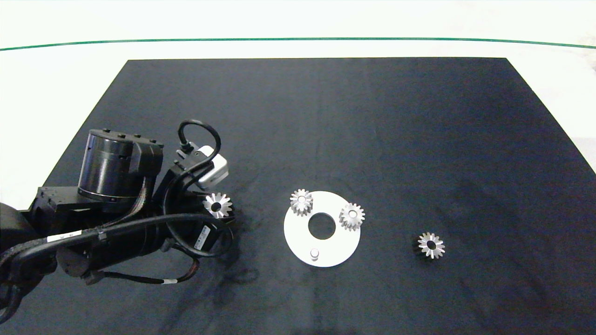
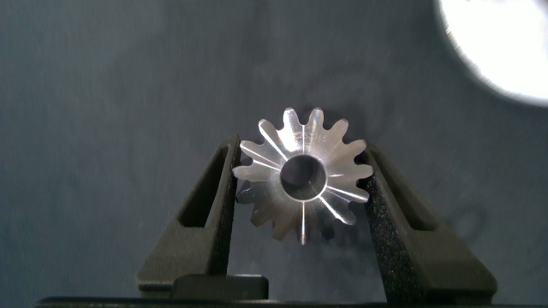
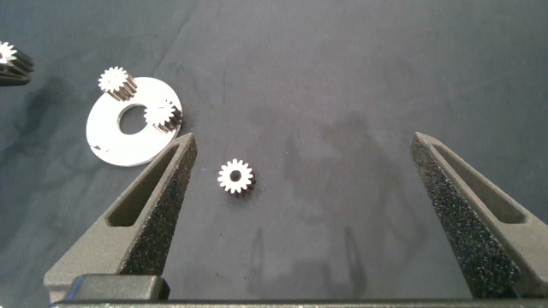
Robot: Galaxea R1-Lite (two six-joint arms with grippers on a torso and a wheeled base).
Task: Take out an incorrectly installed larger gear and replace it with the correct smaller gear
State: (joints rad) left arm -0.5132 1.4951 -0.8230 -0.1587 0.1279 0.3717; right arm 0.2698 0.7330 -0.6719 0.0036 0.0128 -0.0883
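Observation:
My left gripper (image 2: 301, 152) is shut on the larger gear (image 2: 330, 184), a silvery star-faced bevel gear with a round centre hole. In the head view the larger gear (image 1: 217, 205) sits at the tip of the left arm, left of the round white plate (image 1: 298, 232) and apart from it. The smaller gear (image 1: 431, 245), also star-faced, lies alone on the black mat to the right of the plate. My right gripper (image 3: 304, 141) is open with nothing between its fingers, hovering back from the smaller gear (image 3: 235, 177); it is out of the head view.
On the plate stand two flat-topped short-toothed gears (image 1: 301, 201) (image 1: 352, 216) and a bare peg (image 1: 314, 253) at its near edge. The black mat (image 1: 326, 116) covers a white table. The left arm's cables loop over the mat's near left part.

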